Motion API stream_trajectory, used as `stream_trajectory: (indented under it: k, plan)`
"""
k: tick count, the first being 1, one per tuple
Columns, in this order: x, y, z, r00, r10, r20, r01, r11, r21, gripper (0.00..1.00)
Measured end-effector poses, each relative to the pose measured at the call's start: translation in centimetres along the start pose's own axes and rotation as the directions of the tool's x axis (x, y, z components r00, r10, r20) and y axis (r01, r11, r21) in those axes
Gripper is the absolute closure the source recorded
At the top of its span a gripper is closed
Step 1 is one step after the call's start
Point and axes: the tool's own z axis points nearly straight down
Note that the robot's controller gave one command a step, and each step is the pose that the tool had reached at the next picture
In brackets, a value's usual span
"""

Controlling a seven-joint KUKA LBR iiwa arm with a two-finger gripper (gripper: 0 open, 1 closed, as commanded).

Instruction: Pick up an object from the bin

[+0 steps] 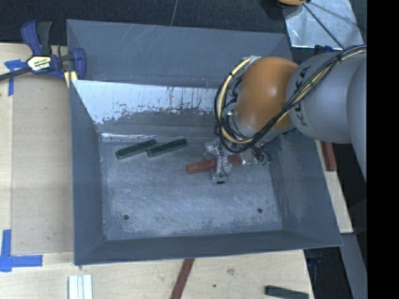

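The jaws sit over the middle of a reddish-brown stick [198, 167] (how wide they stand cannot be told) right of the bin [174, 48] floor's centre, its length running 9 to 3 o'clock; two dark green sticks [167, 146] lie close together toward 10 o'clock.

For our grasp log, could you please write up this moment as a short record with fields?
container: grey metal bin
contents: three slim bars on the bin floor
tool position: tool low over the right part of the red-brown bar
red-brown bar: lies flat, right of the floor's centre
other things: left green bar and right green bar, nearly end to end by the back wall, left of the tool and apart from it
arm: reaches in from the view's right
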Motion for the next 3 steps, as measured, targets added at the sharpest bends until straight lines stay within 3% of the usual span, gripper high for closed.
stream_trajectory:
  k: [1, 2, 3]
  plan:
    - [0.0, 0.0, 0.0, 1.000, 0.000, 0.000, 0.000, 1.000, 0.000, 1.00]
    - [1.0, -1.3, -3.6, 1.000, -0.020, 0.000, 0.020, 1.000, 0.000, 1.00]
    - [1.4, 3.1, -14.4, 1.000, -0.002, 0.002, 0.002, 1.000, 0.001, 1.00]
